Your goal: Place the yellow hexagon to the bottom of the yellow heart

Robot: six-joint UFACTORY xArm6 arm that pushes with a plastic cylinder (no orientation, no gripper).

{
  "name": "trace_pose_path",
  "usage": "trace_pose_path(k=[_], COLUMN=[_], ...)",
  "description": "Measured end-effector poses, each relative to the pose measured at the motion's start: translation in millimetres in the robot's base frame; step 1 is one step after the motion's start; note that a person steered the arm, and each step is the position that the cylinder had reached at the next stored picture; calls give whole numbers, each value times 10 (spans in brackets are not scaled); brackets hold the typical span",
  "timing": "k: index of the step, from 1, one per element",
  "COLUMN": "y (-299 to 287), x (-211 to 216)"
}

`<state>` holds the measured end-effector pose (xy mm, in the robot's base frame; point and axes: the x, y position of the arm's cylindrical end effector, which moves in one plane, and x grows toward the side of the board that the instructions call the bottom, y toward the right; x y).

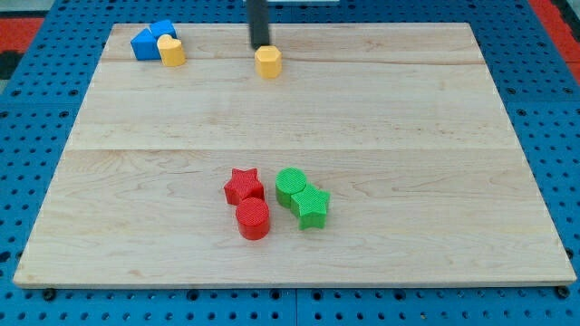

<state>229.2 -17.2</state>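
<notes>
The yellow hexagon (267, 62) lies near the view's top, a little left of centre. My tip (261, 44) is just above it in the view, touching or nearly touching its top edge. The yellow heart (170, 50) lies to the hexagon's left, near the board's top left corner, against a blue block (145, 43). The hexagon is level with the heart, a little lower in the view and well to its right.
A second blue block (164, 31) sits behind the heart. Low on the wooden board (408, 136), near the centre, are a red star (244, 185), a red cylinder (253, 218), a green cylinder (291, 186) and a green star (311, 207).
</notes>
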Motion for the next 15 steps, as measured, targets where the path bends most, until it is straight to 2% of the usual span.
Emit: trace_pose_path(k=[1, 3, 4, 5, 6, 8, 10, 13, 14, 15], y=[468, -586, -316, -827, -1206, -1350, -605, -210, 16, 425], x=[307, 482, 828, 877, 507, 410, 534, 714, 921, 1579])
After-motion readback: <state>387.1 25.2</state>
